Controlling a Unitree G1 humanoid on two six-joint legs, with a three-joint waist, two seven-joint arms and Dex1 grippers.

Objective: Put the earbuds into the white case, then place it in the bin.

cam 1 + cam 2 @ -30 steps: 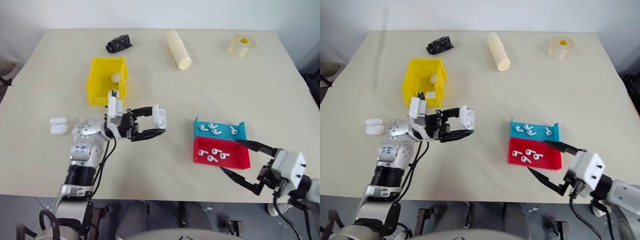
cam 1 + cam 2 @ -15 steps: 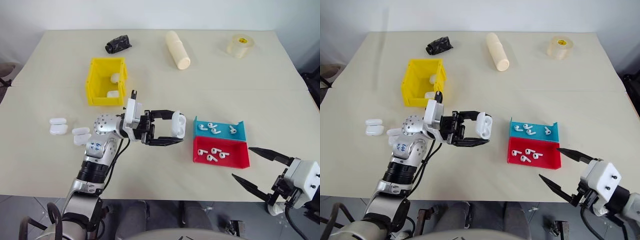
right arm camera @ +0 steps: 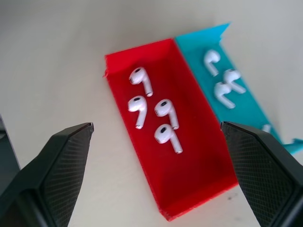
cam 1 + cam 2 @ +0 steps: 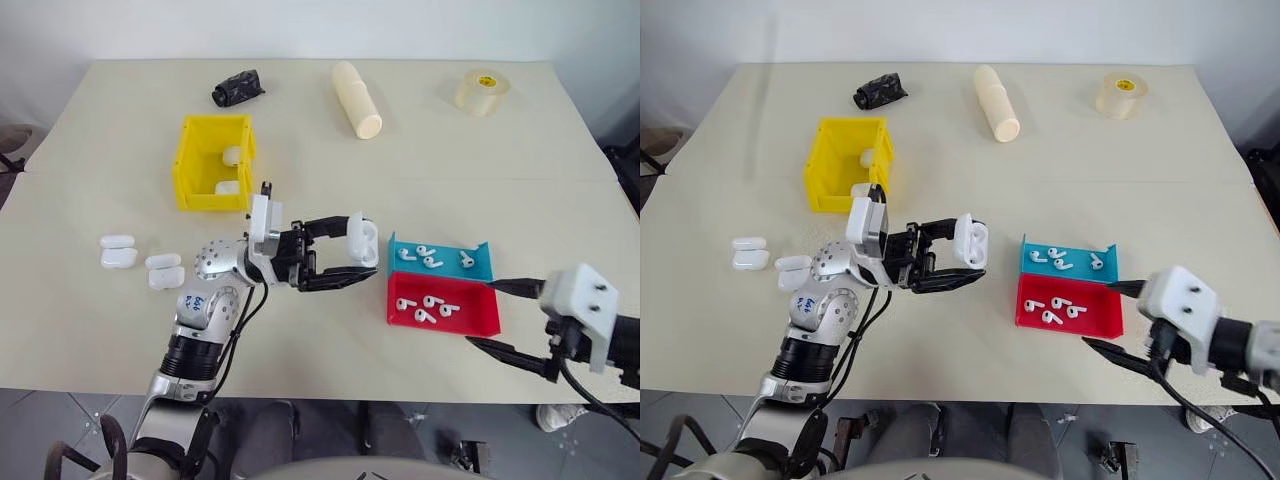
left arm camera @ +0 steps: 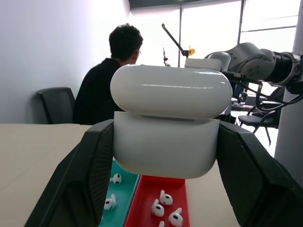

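My left gripper [image 4: 358, 250] is shut on a white case [image 4: 364, 238] and holds it above the table, just left of the two small trays. In the left wrist view the case [image 5: 165, 127] sits upright between the black fingers [image 5: 90, 179] with its lid closed. Several earbuds [image 4: 425, 308] lie in the red tray [image 4: 478, 322], and others [image 3: 222, 80] in the blue tray [image 4: 478, 262]. At the red tray's right end my right gripper [image 4: 482, 313] is open and angled down at those earbuds [image 3: 154, 113]. The yellow bin [image 4: 190, 165] stands at the back left with two cases [image 4: 230, 170] inside.
Two spare white cases [image 4: 140, 262] lie on the table left of my left arm. A black object [image 4: 237, 87], a cream cylinder [image 4: 356, 98] and a tape roll [image 4: 482, 90] sit along the far edge. A seated person [image 5: 111, 80] is in the background.
My left gripper has carried the case to the right, closer to the trays. The right gripper drew back from the red tray, then returned beside its right end, tilted further down.
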